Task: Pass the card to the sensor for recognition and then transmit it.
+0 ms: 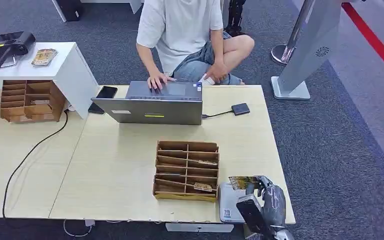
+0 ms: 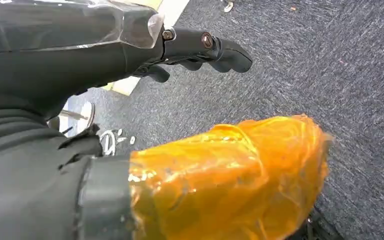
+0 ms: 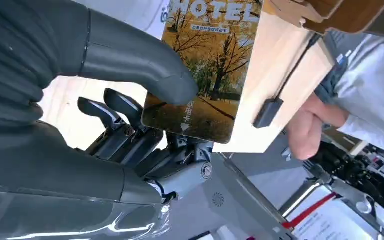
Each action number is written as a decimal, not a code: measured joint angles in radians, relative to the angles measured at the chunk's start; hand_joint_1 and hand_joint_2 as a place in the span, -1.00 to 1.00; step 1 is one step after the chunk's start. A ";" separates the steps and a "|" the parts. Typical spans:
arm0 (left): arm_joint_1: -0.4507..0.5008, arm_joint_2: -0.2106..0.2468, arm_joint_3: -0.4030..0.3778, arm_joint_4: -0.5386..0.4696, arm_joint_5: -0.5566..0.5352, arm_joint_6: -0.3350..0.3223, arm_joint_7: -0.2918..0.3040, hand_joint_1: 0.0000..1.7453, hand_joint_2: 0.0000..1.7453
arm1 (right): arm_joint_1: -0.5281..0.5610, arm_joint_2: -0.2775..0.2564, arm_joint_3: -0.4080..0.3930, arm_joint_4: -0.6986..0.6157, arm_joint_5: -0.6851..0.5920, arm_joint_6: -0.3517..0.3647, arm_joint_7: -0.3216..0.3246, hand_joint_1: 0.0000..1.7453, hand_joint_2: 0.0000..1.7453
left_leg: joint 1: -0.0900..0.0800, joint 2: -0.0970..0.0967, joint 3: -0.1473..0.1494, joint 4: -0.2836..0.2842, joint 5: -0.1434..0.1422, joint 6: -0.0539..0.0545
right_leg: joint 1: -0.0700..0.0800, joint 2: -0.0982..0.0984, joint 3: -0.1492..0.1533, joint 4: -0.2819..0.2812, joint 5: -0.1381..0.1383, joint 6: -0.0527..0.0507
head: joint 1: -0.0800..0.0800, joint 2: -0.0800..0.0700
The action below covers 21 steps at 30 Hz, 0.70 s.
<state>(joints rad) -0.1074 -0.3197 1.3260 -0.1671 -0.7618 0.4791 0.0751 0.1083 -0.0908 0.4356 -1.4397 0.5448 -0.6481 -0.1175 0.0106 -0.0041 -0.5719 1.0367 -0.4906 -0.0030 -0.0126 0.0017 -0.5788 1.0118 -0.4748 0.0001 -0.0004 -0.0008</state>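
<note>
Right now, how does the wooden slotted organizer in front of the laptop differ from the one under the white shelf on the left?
The wooden slotted organizer on the main table lies in the open, slots facing up, near the right hand. The wooden organizer on the left sits tucked under the white shelf, farther from that hand. Both are brown, divided into rows of slots, with a few cards inside.

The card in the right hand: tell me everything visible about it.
The card is a thin, glossy rectangle with rounded corners, printed with autumn trees in yellow and orange, large pale letters reading "HOTEL" and small lines of text. The right hand holds it, thumb pressed on the printed face and dark fingers behind. In the head view it sits at the table's near right corner, over a white device beside the wooden organiser. Whether it touches the device is unclear.
</note>
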 joint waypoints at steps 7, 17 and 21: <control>0.000 0.000 0.000 0.000 0.001 0.000 0.000 -1.00 -1.00 | 0.006 0.012 -0.013 -0.026 0.011 -0.012 -0.025 1.00 1.00 | 0.000 0.000 0.000 0.000 0.000 0.000 | 0.000 0.000 0.000 0.000 0.000 0.000 | 0.000 0.000; 0.000 0.000 0.001 0.000 0.000 0.000 0.000 -1.00 -1.00 | 0.012 0.023 -0.014 -0.064 0.024 -0.020 -0.064 1.00 1.00 | 0.000 0.000 0.000 0.000 0.000 0.000 | 0.000 0.000 0.000 0.000 0.000 0.000 | 0.000 0.000; 0.000 0.000 0.001 0.000 -0.001 0.000 0.000 -1.00 -1.00 | 0.014 0.028 -0.014 -0.079 0.030 -0.020 -0.081 1.00 1.00 | 0.000 0.000 0.000 0.000 0.000 0.000 | 0.000 0.000 0.000 0.000 0.000 0.000 | 0.000 0.000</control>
<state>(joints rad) -0.1075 -0.3201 1.3268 -0.1671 -0.7630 0.4791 0.0751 0.1219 -0.0630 0.4219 -1.5187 0.5749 -0.6683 -0.1980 0.0107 -0.0041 -0.5719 1.0367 -0.4905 -0.0030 -0.0126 0.0018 -0.5788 1.0118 -0.4748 0.0001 -0.0008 -0.0008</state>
